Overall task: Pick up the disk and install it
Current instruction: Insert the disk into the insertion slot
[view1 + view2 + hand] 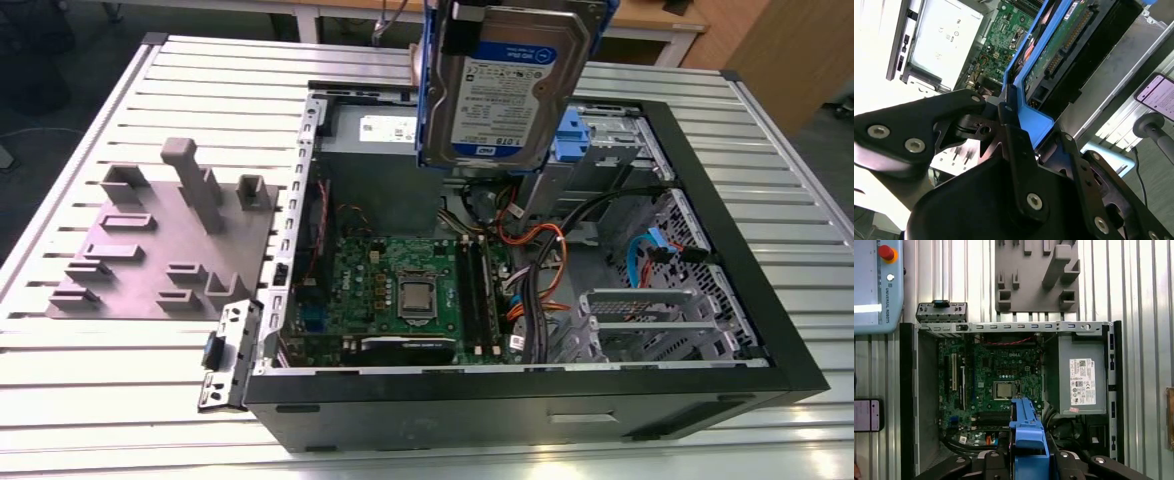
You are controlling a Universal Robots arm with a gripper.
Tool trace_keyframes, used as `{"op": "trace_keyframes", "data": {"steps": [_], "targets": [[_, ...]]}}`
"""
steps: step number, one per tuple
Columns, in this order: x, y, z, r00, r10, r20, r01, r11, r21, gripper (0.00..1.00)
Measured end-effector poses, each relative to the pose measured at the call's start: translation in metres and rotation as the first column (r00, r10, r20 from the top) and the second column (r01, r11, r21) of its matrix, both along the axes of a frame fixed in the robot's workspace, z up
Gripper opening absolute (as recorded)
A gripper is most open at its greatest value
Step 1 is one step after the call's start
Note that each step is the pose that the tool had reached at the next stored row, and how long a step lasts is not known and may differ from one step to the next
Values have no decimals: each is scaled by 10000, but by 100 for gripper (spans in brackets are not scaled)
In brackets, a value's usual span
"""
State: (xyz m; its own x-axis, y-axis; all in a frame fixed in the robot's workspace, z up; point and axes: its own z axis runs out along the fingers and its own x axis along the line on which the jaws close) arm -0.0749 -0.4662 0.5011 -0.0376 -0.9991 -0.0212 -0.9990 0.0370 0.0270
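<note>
- pincer [1014,117]: clamped on the blue carrier of the disk [507,85].
- disk: held aloft, label facing out, above the open computer case [467,405] and clear of it.
- computer case: lies mid-desk [120,410].
- step: carrying; install not yet done, and it likely calls for careful alignment inside the case.

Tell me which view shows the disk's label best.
The exterior view: the disk hangs above the open computer case, its white-and-blue label facing the camera. The second wrist view shows its circuit-board side and connectors; the first wrist view catches the end of its blue carrier.
</note>
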Motion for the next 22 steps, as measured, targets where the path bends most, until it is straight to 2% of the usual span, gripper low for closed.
{"op": "trace_keyframes", "data": {"steps": [3, 6, 17, 20, 22], "targets": [[0, -37, 0, 10000, -1, 0, 1, 10000, -2, 36], [-1, -94, 0, 10000, -1, 0, 1, 10000, -5, 36], [-1, -353, -1, 10000, -1, 1, 1, 10000, -46, 36], [18, -387, -3, 10000, -1, 0, 1, 10000, -78, 36], [61, -401, -6, 10000, -1, 1, 1, 10000, -80, 36]]}}
